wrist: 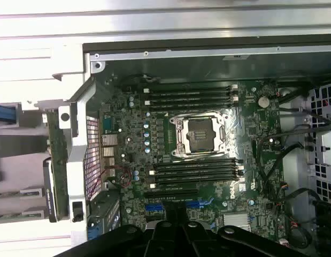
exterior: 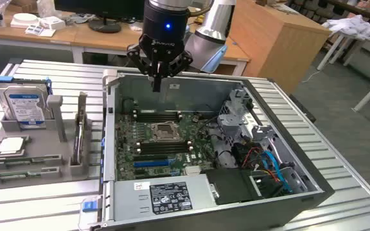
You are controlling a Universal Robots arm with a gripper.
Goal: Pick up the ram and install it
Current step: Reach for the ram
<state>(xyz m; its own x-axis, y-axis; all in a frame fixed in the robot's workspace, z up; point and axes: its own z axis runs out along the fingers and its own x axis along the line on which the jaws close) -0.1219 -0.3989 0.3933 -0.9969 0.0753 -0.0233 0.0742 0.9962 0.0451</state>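
Two green sticks are lying in the near slots of the grey holder (exterior: 51,168) on the exterior view's left. I am taking the farther one as the ram (exterior: 25,160); its twin (exterior: 13,177) is sitting just in front of it. Both are resting well apart from the gripper (exterior: 156,86).

Sharing the holder are a silver hard drive (exterior: 24,103) standing upright, a square CPU chip (exterior: 11,144) lying flat, and a thin green board (exterior: 79,132) standing on edge (I cannot tell what it is).

The open computer case (exterior: 110,144) is lying on the slatted metal table (exterior: 339,149) with the motherboard (exterior: 172,156) facing up. The CPU socket (exterior: 165,129) is sitting between two banks of dark memory slots (exterior: 159,115). Blue and orange cables (exterior: 271,166) are crowding the case's corner on the exterior view's right.

The arm is pointing straight down, with the gripper hovering over the motherboard. Its fingers are drawn together into a narrow point, and I am seeing nothing between them.

In the wrist view the gripper (wrist: 175,219) is covering part of the motherboard (wrist: 251,128). The arm's upper part is cut off in the exterior view.
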